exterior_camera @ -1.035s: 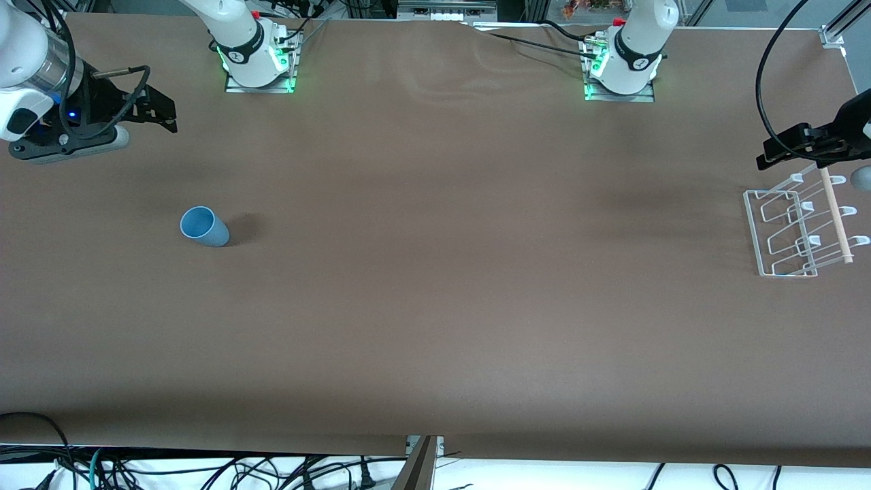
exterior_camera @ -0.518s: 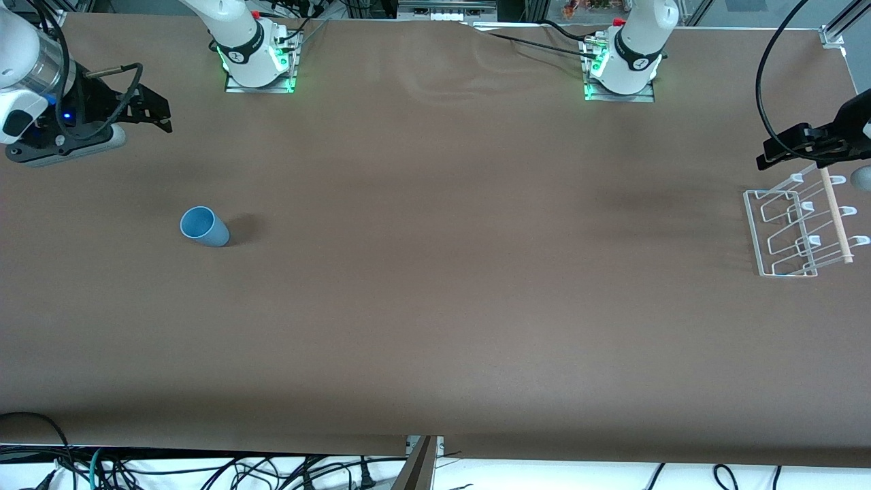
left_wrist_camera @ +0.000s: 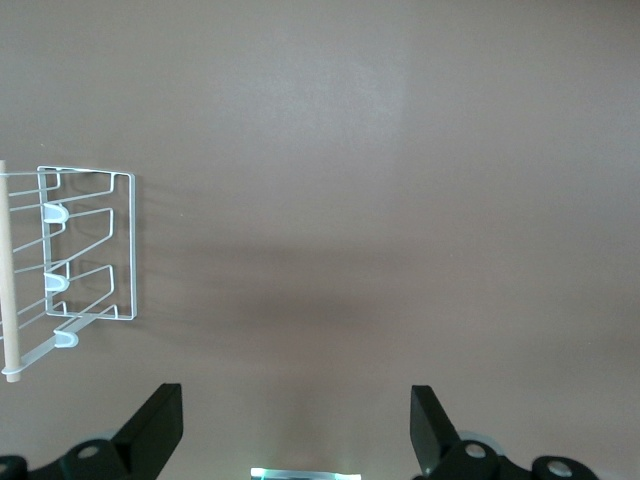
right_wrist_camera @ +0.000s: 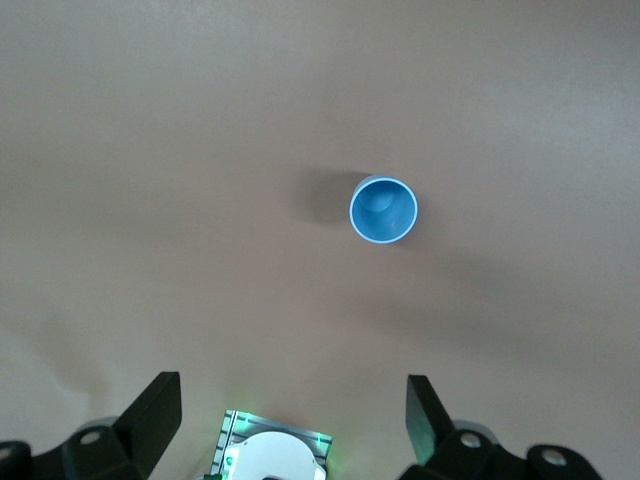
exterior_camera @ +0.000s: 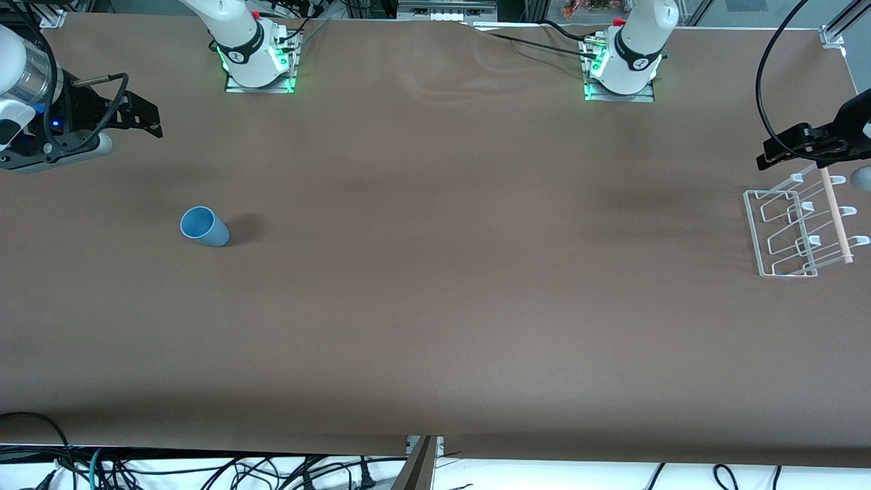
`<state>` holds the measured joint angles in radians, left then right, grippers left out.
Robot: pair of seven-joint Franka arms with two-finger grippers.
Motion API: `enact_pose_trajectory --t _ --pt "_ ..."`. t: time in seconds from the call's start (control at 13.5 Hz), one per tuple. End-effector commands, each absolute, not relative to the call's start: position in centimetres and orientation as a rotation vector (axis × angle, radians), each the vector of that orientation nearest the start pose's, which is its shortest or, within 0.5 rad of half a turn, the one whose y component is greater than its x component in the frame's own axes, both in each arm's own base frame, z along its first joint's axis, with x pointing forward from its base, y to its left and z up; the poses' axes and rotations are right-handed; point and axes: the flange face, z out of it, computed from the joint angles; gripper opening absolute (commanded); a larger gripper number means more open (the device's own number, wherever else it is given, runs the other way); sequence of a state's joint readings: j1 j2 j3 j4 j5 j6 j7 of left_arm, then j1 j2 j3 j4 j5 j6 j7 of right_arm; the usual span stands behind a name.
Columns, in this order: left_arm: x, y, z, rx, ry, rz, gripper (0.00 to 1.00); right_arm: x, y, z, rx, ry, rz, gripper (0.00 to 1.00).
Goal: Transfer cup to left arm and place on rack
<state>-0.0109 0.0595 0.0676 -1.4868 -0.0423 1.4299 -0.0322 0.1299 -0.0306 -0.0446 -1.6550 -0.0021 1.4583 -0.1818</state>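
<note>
The cup [exterior_camera: 204, 226] stands upright on the brown table [exterior_camera: 435, 306], mouth up, toward the right arm's end, with nothing touching it. In the right wrist view the cup [right_wrist_camera: 383, 210] is seen straight down its open mouth, clear of the two black fingers [right_wrist_camera: 150, 410] at the edge of that picture.

The right gripper [exterior_camera: 146, 117] hangs in the air over the table at the right arm's end, apart from the cup. Its fingers are spread wide and hold nothing.

The rack [exterior_camera: 796, 231] sits on the table at the left arm's end, well apart from the cup, with its wooden dowel [exterior_camera: 835, 216] lying across the top of the wire loops. The left gripper [exterior_camera: 782, 151] waits in the air high above the table, off to one side of the rack. Its fingers [left_wrist_camera: 155, 430] are released and empty, and the rack [left_wrist_camera: 90, 250] shows off to one side of them in the left wrist view.
</note>
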Motion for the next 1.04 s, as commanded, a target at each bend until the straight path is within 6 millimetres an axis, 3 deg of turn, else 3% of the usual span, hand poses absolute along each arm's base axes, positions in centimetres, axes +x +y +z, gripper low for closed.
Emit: enact_pose_trajectory --t 0.0,0.22,0.37,0.67,0.96 --pt "56.0 2.6 62.5 -3.182 -0.150 0.187 1.00 52.5 4.4 59.4 -3.090 -0.447 0.235 0.99" --pt "56.0 2.5 62.5 -3.182 -0.145 0.187 1.00 52.7 4.2 58.9 -3.090 -0.442 0.251 0.99" --pt "56.0 2.5 62.5 -3.182 -0.148 0.187 1.00 52.9 4.2 56.9 -3.089 -0.439 0.261 0.99" --pt "56.0 2.9 62.4 -3.183 -0.157 0.189 1.00 53.1 3.9 50.2 -3.099 -0.436 0.231 0.99" --pt "56.1 2.4 62.4 -3.182 -0.155 0.190 1.00 52.2 3.6 40.1 -3.112 -0.437 0.134 0.99"
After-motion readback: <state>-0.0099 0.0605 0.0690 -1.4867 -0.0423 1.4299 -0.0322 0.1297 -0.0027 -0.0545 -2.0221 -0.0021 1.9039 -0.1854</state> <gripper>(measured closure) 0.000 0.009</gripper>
